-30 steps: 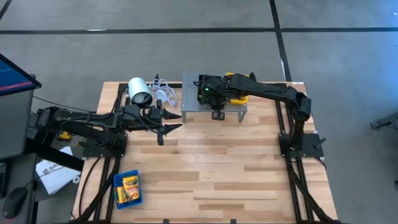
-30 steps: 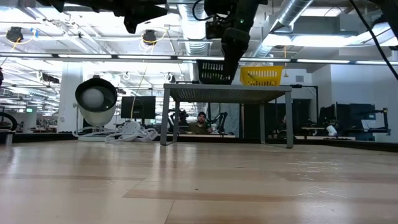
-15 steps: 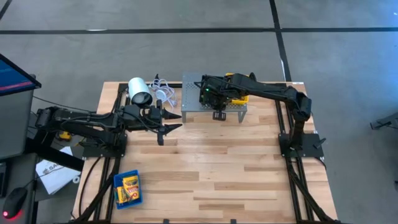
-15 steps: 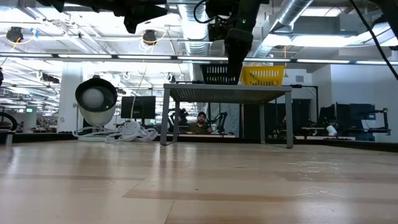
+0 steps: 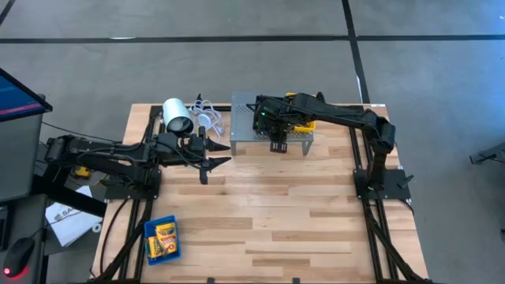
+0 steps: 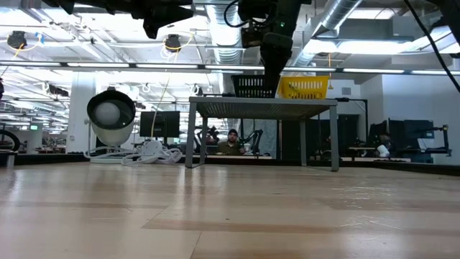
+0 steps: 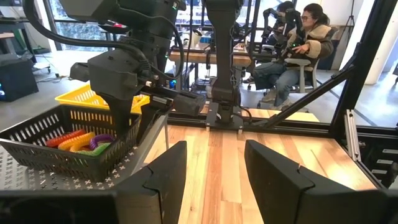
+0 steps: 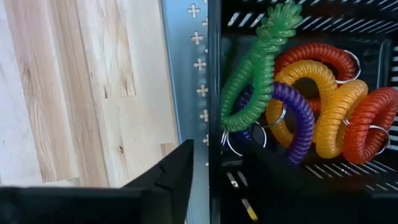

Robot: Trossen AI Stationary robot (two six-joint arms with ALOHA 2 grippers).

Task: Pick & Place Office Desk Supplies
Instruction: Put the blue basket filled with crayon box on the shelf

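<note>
Right gripper [image 5: 278,144] straddles side wall of black bin [image 6: 253,85].

Past my claw [image 8: 214,171], the black bin [image 8: 348,180] holds green [image 8: 252,81], purple, orange and red coiled loops [image 8: 323,106], on the perforated stand [image 8: 189,74].

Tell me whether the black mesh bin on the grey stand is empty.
Not empty. The black mesh bin holds coiled loops in green, red, orange and purple.
</note>
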